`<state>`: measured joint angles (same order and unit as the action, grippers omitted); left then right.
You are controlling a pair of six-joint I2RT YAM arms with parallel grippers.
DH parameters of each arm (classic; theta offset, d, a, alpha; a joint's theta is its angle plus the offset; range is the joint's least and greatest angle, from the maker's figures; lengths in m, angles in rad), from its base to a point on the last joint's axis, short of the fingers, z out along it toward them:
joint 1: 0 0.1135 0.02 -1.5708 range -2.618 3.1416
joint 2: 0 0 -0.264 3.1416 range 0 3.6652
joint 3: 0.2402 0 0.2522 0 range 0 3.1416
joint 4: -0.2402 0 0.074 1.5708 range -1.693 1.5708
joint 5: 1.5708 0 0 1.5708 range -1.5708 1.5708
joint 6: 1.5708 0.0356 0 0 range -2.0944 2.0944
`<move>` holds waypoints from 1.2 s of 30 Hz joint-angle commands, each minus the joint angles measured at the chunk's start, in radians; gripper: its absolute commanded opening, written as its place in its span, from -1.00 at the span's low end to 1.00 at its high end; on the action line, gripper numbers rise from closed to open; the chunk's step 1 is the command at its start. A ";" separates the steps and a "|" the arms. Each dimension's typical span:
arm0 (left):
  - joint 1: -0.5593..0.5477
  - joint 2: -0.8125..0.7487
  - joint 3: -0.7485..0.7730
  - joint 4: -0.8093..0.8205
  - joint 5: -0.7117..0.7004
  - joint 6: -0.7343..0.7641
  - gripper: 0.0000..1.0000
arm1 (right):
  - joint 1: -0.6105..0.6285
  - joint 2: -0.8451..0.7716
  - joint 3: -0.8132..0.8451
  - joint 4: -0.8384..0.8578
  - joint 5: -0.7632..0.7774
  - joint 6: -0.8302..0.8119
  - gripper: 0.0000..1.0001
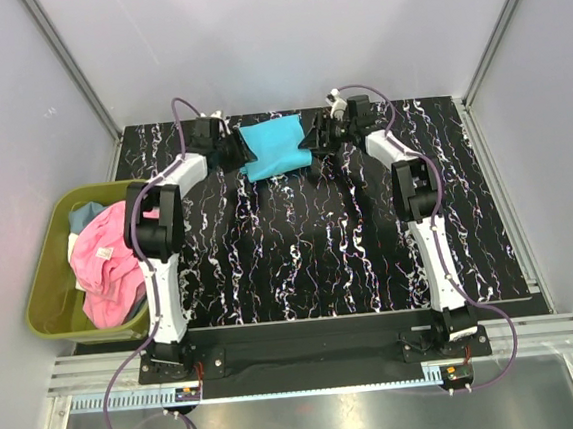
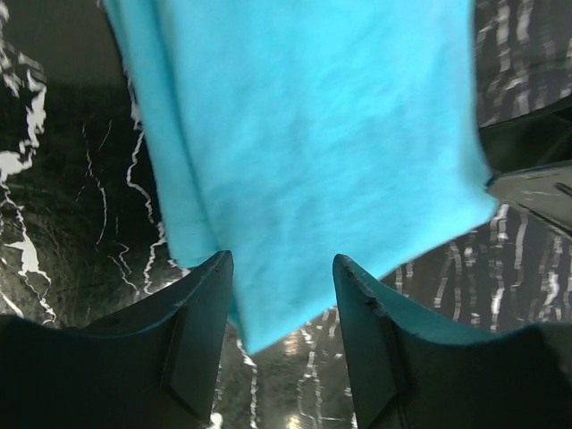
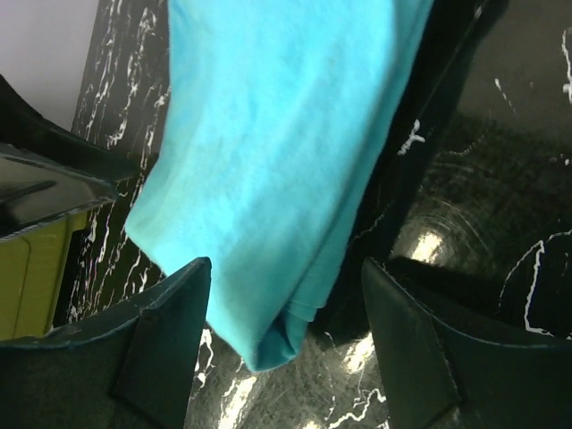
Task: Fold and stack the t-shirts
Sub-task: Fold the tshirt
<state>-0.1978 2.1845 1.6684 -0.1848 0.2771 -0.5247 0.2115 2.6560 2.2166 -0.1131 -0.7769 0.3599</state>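
The turquoise t-shirt [image 1: 273, 147] is lying on the black marbled surface [image 1: 301, 263], well apart from the olive-green bin [image 1: 43, 296], to the right of it and farther toward the back wall. It is looking like a compact folded packet, with doubled layers showing along one edge in both wrist views.

The left claw [image 2: 281, 268] is sitting at the shirt edge nearer to the bin, and the right claw [image 3: 286, 277] at the edge away from the bin. Both claws are standing wide, with the cloth running between the fingers but not pinched. Whether the fingers are touching the cloth, I cannot tell.

As I am judging it, the first shirt is folded or nearly so, and a stack is only beginning with this one piece. The bigger part of the work is waiting inside the bin: a crumpled pink t-shirt [image 1: 105, 260] is filling most of it, and a light blue one [image 1: 86, 214] is peeking out behind the pink, at the bin's far side. Any grey shirt I am not making out clearly.

No brand, label or readable writing is showing on the shirts, the bin or the arms.
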 commanded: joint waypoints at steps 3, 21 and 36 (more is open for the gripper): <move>-0.003 0.052 0.008 -0.010 0.037 0.022 0.07 | 0.006 0.018 0.055 -0.053 -0.030 0.024 0.43; -0.126 -0.268 -0.338 -0.100 0.046 -0.063 -1.00 | 0.057 -0.612 -0.875 0.161 0.056 0.126 -0.99; -0.275 -0.551 -0.647 -0.266 -0.078 -0.098 -0.09 | 0.140 -1.064 -1.407 0.000 0.257 0.117 0.03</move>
<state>-0.4740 1.6962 1.0092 -0.4179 0.2363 -0.6315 0.3553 1.6928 0.7906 -0.0589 -0.5770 0.5076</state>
